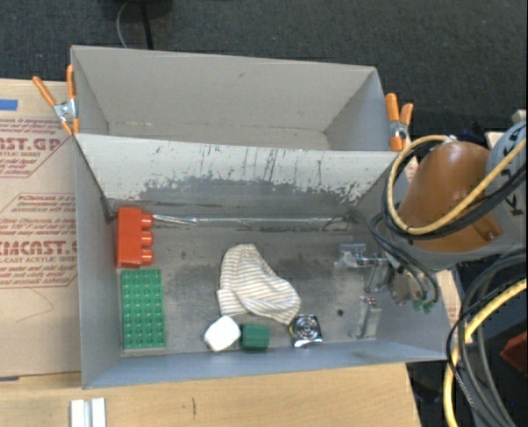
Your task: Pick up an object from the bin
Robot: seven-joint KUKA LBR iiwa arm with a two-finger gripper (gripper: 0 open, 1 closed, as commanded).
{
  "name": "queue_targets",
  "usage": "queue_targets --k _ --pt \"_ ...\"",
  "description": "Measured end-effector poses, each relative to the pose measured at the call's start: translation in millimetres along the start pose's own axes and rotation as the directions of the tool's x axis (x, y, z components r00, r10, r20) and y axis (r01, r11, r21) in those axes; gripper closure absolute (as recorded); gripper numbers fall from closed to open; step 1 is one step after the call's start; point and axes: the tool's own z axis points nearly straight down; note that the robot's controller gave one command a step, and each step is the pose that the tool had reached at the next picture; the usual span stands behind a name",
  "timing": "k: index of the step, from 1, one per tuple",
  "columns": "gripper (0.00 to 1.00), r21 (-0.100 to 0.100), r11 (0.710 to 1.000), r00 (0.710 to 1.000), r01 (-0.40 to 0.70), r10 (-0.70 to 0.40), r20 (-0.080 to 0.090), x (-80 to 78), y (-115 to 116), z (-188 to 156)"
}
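My gripper (360, 294) is low at the right end of the bin, close to the right wall. It is open, its two metal fingers (368, 317) standing apart with only bare bin floor between them. A small shiny metal piece (306, 329) lies just left of it by the front wall. A crumpled white cloth with faint stripes (257, 287) sits in the middle of the floor, further left. A small dark green block (255, 337) lies in front of the cloth.
A white rounded block (221, 334) rests beside the dark green block. At the left end lie a flat green studded plate (142, 308) and, behind it, an orange-red brick (133, 236). The arm with its orange cover and cables hangs over the right rim.
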Motion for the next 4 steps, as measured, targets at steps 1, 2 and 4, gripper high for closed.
queue_targets --k 1,2,4 --pt "0.0 0.001 1.0 1.0 0.002 -0.002 0.007 -1.8 0.4 -4.4" --pt "0.0 -0.001 0.999 0.999 -0.045 0.045 0.006 -20.9 67.4 46.8" --pt "0.0 -0.001 0.993 0.993 -0.118 0.118 0.005 -33.7 120.6 34.5"
